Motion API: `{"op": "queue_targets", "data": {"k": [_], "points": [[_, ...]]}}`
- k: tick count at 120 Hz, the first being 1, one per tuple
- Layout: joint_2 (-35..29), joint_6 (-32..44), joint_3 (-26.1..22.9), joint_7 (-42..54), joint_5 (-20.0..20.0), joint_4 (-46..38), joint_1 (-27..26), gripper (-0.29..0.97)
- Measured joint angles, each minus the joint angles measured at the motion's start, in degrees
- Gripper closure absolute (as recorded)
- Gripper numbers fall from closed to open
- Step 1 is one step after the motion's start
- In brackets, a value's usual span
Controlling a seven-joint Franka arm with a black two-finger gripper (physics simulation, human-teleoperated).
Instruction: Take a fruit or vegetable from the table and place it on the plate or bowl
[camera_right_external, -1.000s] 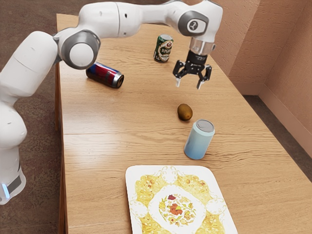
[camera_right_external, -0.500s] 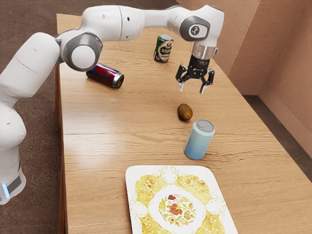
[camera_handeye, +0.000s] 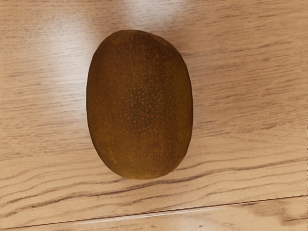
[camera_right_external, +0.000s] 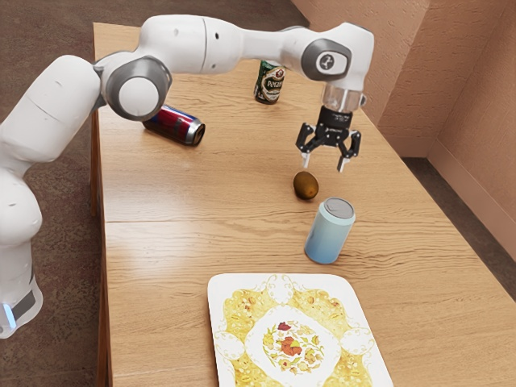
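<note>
Kiwi point(camera_right_external: 305, 185): the task's fruit, brown and oval, laid on the table point(camera_right_external: 201, 234) at centre-right of the exterior view and touched by nothing. In the wrist view the kiwi point(camera_handeye: 139, 104) is seen whole beneath the hand, its long axis set across the wood grain.

Gripper point(camera_right_external: 323, 164): black, hung just above the kiwi. The jaws are spread apart and nothing is held between them.

Relation of note: the kiwi is placed below the gripper and slightly toward the exterior view's left of the point between the jaws. A short descent with a small sideways correction is judged to be what remains before a grasp. A closure across the short axis, along the grain, is judged the surer hold.

Blue can point(camera_right_external: 329, 230): stood near the kiwi, toward the lower right of it in the exterior view, and apart from it. It is judged the nearest thing to be avoided on the way to the plate.

Plate point(camera_right_external: 242, 322): patterned, set at bottom centre of the exterior view, well apart from the kiwi, which is not yet on it.

Green can point(camera_right_external: 270, 79), red can point(camera_right_external: 173, 123): kept in the upper part of the exterior view, one upright, one on its side, both well apart from the kiwi.
</note>
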Motion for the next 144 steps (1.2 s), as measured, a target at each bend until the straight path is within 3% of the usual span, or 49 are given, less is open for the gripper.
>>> {"op": "queue_targets", "data": {"k": [78, 120, 144], "points": [[-2.0, -0.8, 0.3, -0.5, 0.4, -0.4, 0.7, 0.00], [-9.8, -1.3, 0.8, -0.7, 0.0, -10.8, 2.6, 0.00], [-8.9, -1.3, 0.3, -0.4, -0.1, -9.3, 4.4, 0.00]]}}
